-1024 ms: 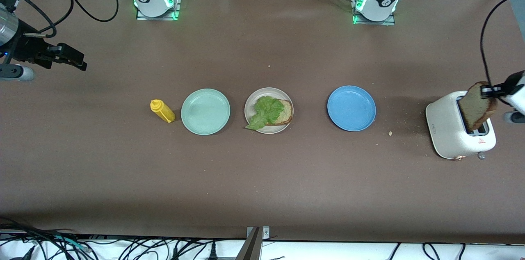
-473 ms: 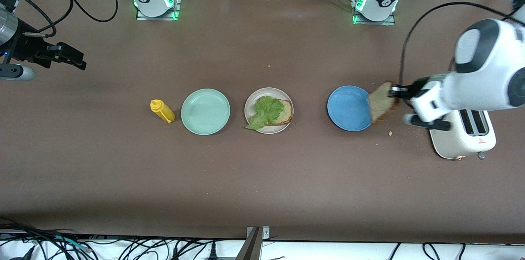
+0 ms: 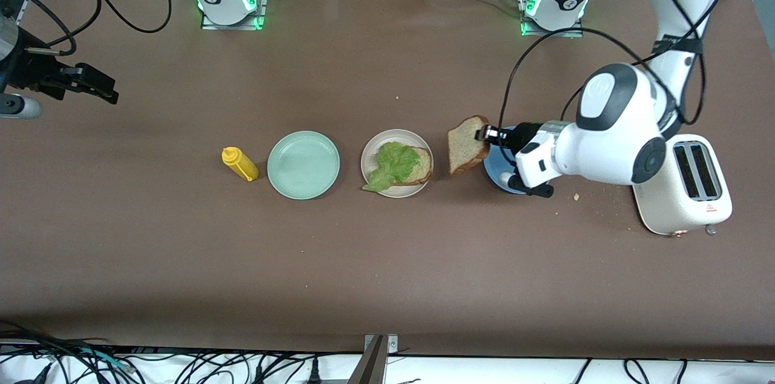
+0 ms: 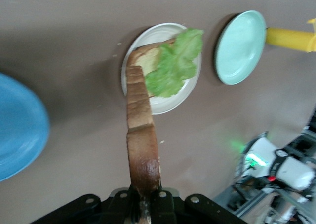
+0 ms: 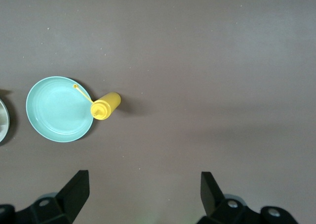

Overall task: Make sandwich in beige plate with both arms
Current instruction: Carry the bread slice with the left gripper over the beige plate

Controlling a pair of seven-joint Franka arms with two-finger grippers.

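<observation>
A: Tan bread slice, held on edge: what grips it?

B: The left gripper, pinched on its crust, over bare table between the beige plate and the blue plate.

A: And the target?

B: The beige plate, with a lower slice and lettuce, lies just beside the held slice, toward the right arm's end.

A: The right gripper?

B: Fingers spread, empty, waiting well apart from the plate, past the mustard bottle.

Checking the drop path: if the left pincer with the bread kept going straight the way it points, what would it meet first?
Probably the beige plate with lettuce on the bottom slice. The left pincer, shut on the bread slice, points that way; height above it is unclear.
</observation>
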